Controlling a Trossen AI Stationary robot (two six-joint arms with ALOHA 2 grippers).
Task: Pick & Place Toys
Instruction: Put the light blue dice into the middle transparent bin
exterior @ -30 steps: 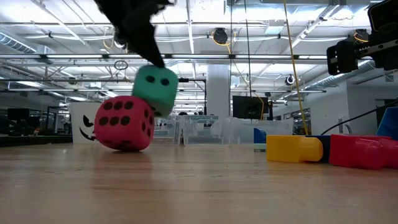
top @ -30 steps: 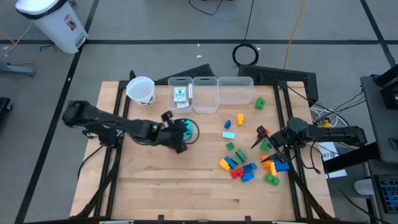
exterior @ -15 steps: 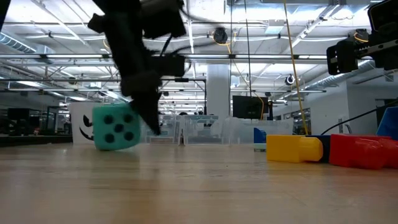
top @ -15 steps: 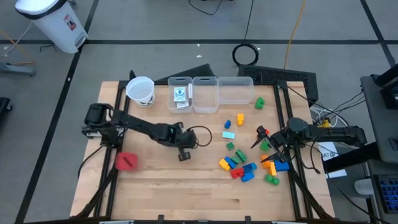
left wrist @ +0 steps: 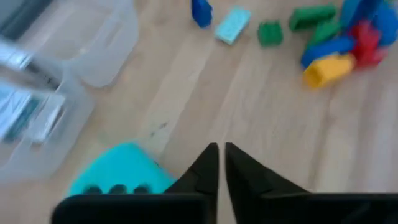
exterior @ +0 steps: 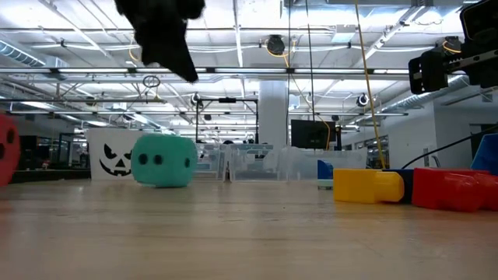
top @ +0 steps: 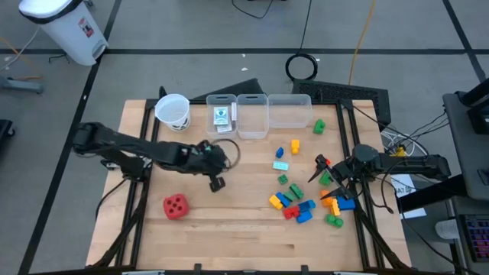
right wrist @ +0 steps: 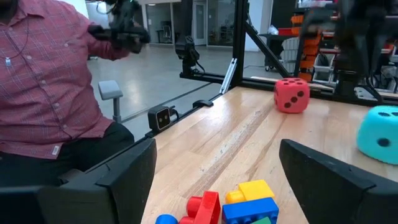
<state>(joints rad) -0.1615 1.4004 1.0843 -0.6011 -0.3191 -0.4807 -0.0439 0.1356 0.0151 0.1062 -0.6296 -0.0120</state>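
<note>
The soft teal die [exterior: 163, 159] rests on one face on the table; it also shows in the left wrist view [left wrist: 118, 171] and the right wrist view [right wrist: 379, 127]. My left gripper [exterior: 185, 70] hangs shut above it and a little to its right, touching nothing [left wrist: 221, 163]. The arm hides most of the teal die in the high view, where the gripper [top: 220, 162] is mid-table. The red die [top: 176, 206] sits apart at the near left. Loose bricks [top: 302, 202] lie at the right, next to my open right gripper [top: 321, 169].
Three clear bins [top: 260, 114] stand in a row at the far edge, the left one holding a card pack [top: 221, 116]. A white paper cup [top: 173, 111] stands to their left. A person in a red shirt [right wrist: 43, 81] sits beyond the table's edge.
The teal die, which was up at my left gripper and leaning on the red die, has come down onto the table. The red die has rolled away toward the near left. My left gripper dipped toward the table's near side, then rose above the teal die.
</note>
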